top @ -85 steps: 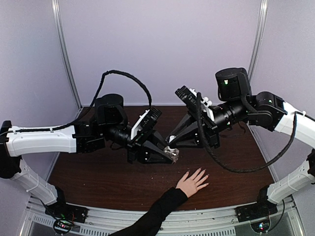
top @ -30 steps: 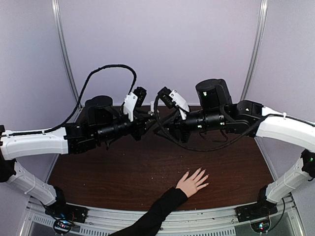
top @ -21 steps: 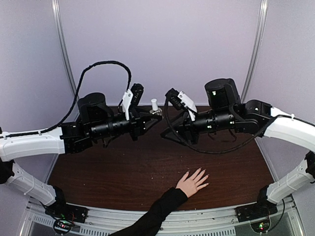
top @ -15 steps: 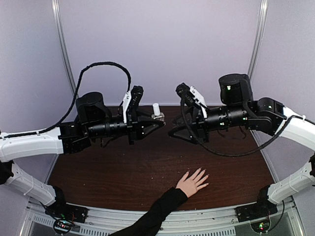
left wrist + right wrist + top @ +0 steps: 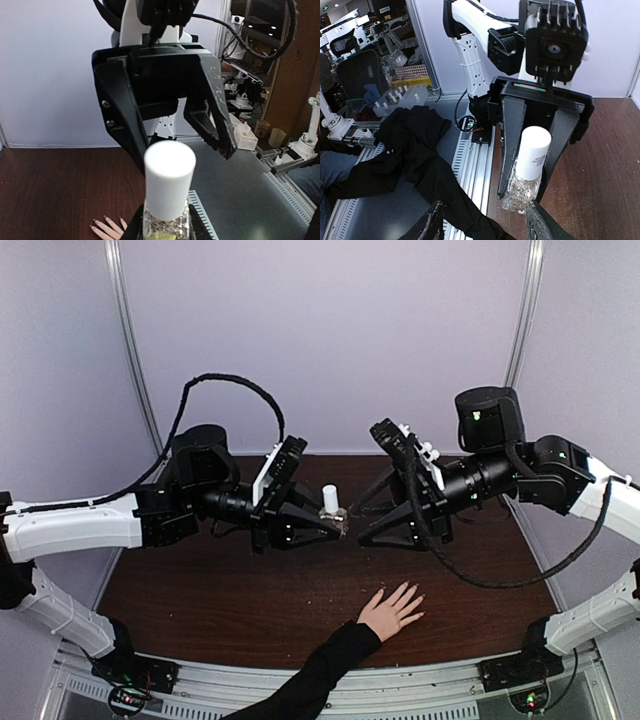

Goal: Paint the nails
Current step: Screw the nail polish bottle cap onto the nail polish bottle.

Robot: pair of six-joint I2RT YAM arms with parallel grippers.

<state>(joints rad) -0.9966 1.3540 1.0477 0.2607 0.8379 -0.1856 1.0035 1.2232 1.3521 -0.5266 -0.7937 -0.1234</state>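
Observation:
A light-skinned hand with a black sleeve lies flat on the brown table, fingers spread. Its pale nails point toward the back right, and the nails also show low in the left wrist view. My left gripper is shut on a small clear glass bottle with a white cap, held upright above the table's middle. My right gripper stands open, facing the bottle from the right. Its fingertips sit just short of the bottle, with nothing between them.
The table is dark brown wood with a metal rail along the near edge. The black sleeve crosses that rail. Grey walls with upright poles close the back and sides. Cables loop above the arms.
Both arms have come down and forward from the back of the table. The right gripper drew away from the bottle and now faces it again. The hand has not moved.

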